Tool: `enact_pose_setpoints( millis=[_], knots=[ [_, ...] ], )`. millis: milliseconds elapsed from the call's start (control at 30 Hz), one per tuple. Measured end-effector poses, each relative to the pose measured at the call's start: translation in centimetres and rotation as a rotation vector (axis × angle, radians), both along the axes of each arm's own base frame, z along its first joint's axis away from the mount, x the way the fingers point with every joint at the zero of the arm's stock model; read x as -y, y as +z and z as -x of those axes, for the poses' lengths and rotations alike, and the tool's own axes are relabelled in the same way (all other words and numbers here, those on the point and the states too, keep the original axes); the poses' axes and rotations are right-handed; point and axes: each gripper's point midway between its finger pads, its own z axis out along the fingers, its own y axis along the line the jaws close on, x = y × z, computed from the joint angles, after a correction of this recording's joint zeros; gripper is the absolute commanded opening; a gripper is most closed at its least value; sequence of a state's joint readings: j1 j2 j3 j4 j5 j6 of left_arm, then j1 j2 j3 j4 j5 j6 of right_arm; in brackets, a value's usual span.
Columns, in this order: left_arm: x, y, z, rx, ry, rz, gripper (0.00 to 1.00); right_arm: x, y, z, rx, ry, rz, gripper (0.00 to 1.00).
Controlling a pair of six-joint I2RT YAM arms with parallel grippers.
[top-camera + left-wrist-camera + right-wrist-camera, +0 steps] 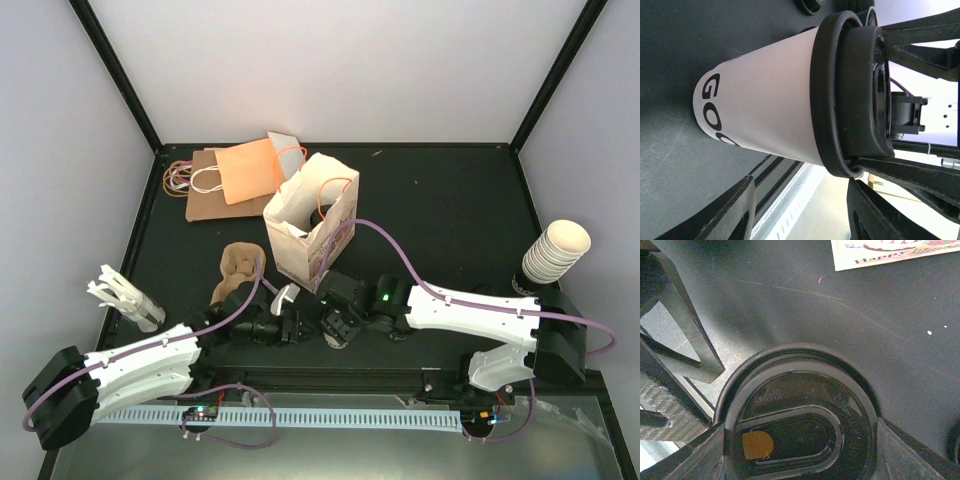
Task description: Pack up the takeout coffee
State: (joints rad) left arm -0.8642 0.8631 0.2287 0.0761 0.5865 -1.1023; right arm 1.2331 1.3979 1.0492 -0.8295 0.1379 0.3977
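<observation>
cup (765, 100) lidded, outside paper bag (298, 245) | right end effector (807, 450) grips lid (805, 385)

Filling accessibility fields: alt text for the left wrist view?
A cream paper cup with dark print and a black lid fills the frame, shown sideways, lid to the right, against the dark table. The right gripper has its jaws on either side of the lid; the left gripper's jaws stand open along the bottom edge.
</observation>
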Motion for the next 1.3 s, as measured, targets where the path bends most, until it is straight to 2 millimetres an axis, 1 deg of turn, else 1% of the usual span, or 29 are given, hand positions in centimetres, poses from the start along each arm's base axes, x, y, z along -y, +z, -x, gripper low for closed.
enact_pose_setpoints(
  millis=[267,467,767,967,1100,1300],
  knots=[
    [0.1,0.8,-0.6,0.02,0.027,0.026,0.51,0.0,0.0,0.1,0.002,0.003,0.002,0.71],
    [0.1,0.2,-0.7,0.007,0.03,0.008,0.51,0.0,0.0,0.2,0.002,0.005,0.005,0.71],
    [0.3,0.3,-1.0,0.007,0.033,-0.003,0.48,0.0,0.0,0.3,0.005,0.01,0.012,0.71],
    [0.4,0.3,-1.2,0.004,0.02,-0.054,0.47,0.2,0.1,0.5,0.002,0.014,0.021,0.72],
    [0.5,0.2,-1.2,0.008,0.002,-0.081,0.47,0.3,0.1,0.6,-0.003,0.016,0.024,0.75],
    [0.8,0.1,-1.0,0.017,-0.025,-0.104,0.47,0.7,0.3,0.8,-0.012,0.017,0.038,0.75]
  ],
)
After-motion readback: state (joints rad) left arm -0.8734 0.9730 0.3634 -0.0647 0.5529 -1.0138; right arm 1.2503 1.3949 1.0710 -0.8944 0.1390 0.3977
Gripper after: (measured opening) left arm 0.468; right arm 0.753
